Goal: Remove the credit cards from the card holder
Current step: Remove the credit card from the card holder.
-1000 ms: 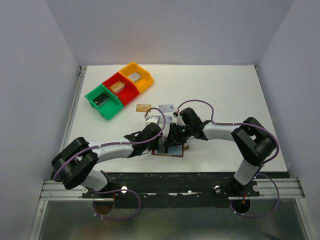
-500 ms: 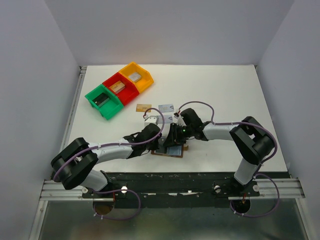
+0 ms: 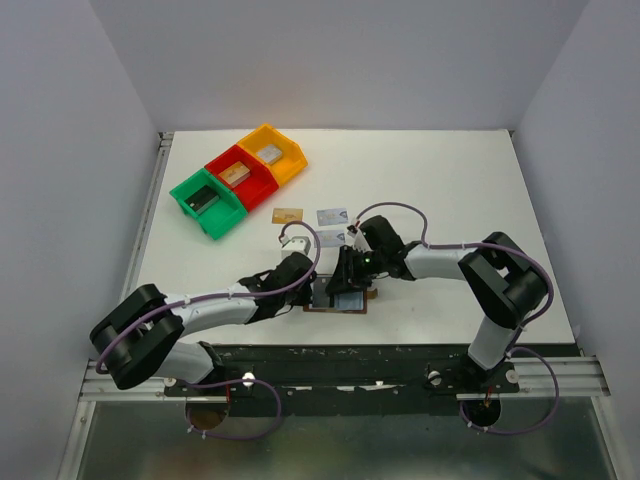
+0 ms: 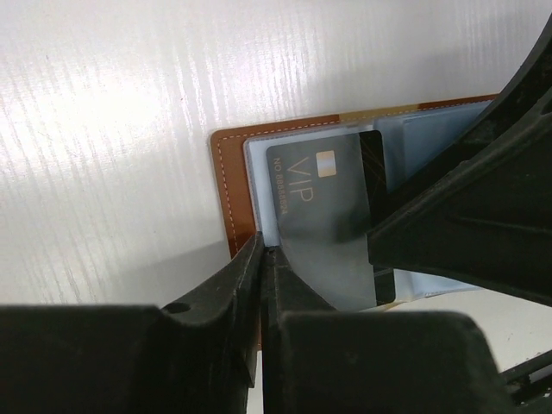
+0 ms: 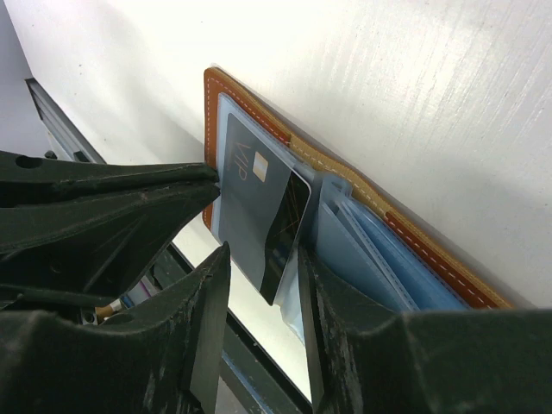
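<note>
**Card holder worked from both sides.** A white surface (image 3: 450, 180) carried the scene, with a row of coloured bins (image 3: 230, 222) toward its far left (each with a block inside). Near the front edge the card holder (image 3: 347, 300) lay open between the two arms, brown leather outside and light-blue faces up. The right hand (image 5: 263, 254) stood over it with its jaws apart, the dark end of a black card (image 4: 323, 216) lying in the gap between them. The left hand (image 4: 261, 254) sat at the holder's outer edge, its jaws all but together with only a slit showing. Whether they pinched the card's corner could not be told. Just beyond the holder, three credit cards lay flat on the surface: a gold-tan card (image 3: 287, 214), a silvery card (image 3: 332, 216) beside it, and a second silvery card (image 3: 333, 237) nearer the arms.

The black card, marked VIP, looked thin, stiff, light and slick, and seemed to lie partly under a clear sleeve. Its bare dark end appeared the best place to pinch it, across the flat faces, drawing it along the pocket. The holder looked soft and light — likely to drag along unless pinned.

From above, the arms covered most of the holder. In the left wrist view the right hand hid its other half — how many cards sat in the blue pockets could not be made out.
</note>
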Robot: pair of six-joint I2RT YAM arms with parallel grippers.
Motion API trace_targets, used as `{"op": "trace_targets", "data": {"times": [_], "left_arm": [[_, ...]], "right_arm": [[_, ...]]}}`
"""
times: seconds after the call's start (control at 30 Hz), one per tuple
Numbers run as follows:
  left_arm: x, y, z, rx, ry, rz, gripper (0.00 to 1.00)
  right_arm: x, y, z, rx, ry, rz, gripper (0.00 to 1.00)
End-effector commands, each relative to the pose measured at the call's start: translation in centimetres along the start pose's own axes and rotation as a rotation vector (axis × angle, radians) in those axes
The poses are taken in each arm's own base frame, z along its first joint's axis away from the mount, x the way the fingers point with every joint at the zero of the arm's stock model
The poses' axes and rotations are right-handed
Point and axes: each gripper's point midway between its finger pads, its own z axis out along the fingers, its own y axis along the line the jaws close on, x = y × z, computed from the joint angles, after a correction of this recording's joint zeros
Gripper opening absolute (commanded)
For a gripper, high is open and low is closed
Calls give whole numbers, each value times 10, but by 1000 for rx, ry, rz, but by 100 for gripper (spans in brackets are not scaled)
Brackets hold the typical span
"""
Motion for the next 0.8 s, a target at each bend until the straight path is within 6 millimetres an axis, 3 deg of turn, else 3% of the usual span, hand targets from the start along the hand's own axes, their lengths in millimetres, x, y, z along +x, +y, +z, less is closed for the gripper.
{"op": "trace_targets", "data": {"times": [0.0, 0.27, 0.53, 0.77], "left_arm": [[15, 17, -2, -62, 41, 15, 14], [24, 18, 5, -69, 85, 29, 0], [27, 16, 9, -57, 100, 32, 0], [29, 17, 8, -54, 98, 26, 0]], "right_arm": [[20, -41, 6, 154, 59, 38, 46], [17, -44, 6, 165, 42, 46, 47], [6, -24, 4, 62, -34, 29, 47], [-3, -14, -2, 8, -96, 23, 38]]}}
